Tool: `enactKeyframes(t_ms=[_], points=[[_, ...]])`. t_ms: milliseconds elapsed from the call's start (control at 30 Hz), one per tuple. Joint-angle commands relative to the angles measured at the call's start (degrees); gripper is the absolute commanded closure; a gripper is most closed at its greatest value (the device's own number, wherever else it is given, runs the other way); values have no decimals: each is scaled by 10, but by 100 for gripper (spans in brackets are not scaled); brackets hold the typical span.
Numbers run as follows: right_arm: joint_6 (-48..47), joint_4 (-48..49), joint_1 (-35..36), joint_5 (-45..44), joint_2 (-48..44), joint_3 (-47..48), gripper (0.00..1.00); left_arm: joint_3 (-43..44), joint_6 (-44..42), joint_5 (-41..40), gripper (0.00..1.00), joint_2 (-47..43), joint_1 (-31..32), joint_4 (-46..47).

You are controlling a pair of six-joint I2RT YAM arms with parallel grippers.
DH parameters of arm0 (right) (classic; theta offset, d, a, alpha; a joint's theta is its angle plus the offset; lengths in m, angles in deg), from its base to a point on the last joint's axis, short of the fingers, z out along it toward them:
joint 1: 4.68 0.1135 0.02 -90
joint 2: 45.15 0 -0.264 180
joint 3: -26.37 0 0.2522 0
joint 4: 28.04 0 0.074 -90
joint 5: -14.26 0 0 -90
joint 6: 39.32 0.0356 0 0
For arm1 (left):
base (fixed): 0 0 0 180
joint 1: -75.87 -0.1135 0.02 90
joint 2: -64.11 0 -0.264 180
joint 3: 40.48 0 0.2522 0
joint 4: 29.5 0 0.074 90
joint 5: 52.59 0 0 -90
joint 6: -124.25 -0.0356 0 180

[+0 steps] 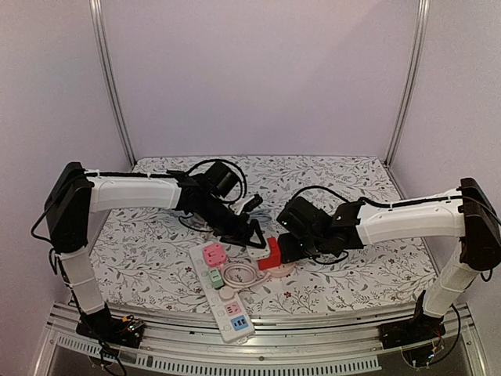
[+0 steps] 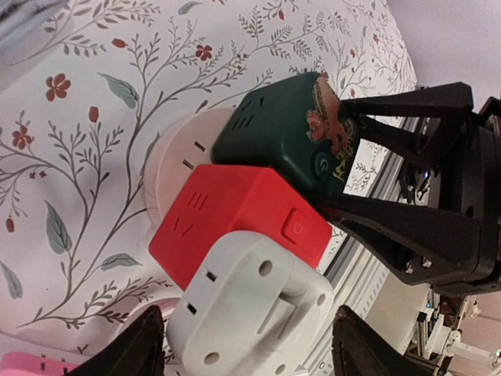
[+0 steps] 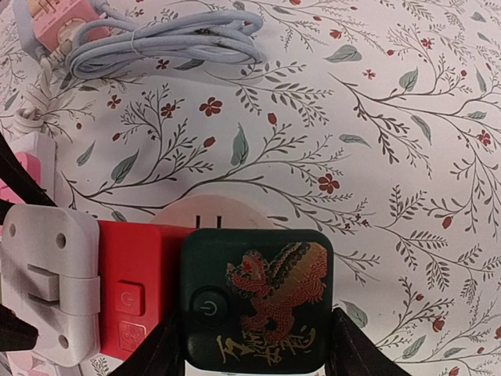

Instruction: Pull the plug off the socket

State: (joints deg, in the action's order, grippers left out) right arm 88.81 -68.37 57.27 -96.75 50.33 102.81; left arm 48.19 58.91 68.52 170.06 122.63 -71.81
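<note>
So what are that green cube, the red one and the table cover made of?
The green cube looks like hard matte plastic: moulded rounded corners, printed dragon. The red cube is likely the same plastic, smooth with faint sheen. The table cover: printed cloth or vinyl, floral pattern; cannot tell which.

My left arm (image 1: 133, 192) reaches out from its base to the right, low over the worktop (image 1: 352, 176), with the wrist angled down toward the middle. My left jaws stand either side of the white plug (image 2: 250, 313), fingers (image 2: 137, 348) close beside it; whether they touch it I cannot tell. My right arm (image 1: 407, 219) stretches leftward, and the two wrists sit near each other. My right jaws are clamped on the green socket block (image 3: 254, 298), one finger against each side.
</note>
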Motion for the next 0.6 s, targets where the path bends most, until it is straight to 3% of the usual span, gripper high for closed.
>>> enactKeyframes(t_ms=[0,567], points=[[5,3,10,4,11,20,63,-2,8,16,32,20,2,6],[13,22,9,18,8,3,63,9,0,-2,56,48,2,-21]])
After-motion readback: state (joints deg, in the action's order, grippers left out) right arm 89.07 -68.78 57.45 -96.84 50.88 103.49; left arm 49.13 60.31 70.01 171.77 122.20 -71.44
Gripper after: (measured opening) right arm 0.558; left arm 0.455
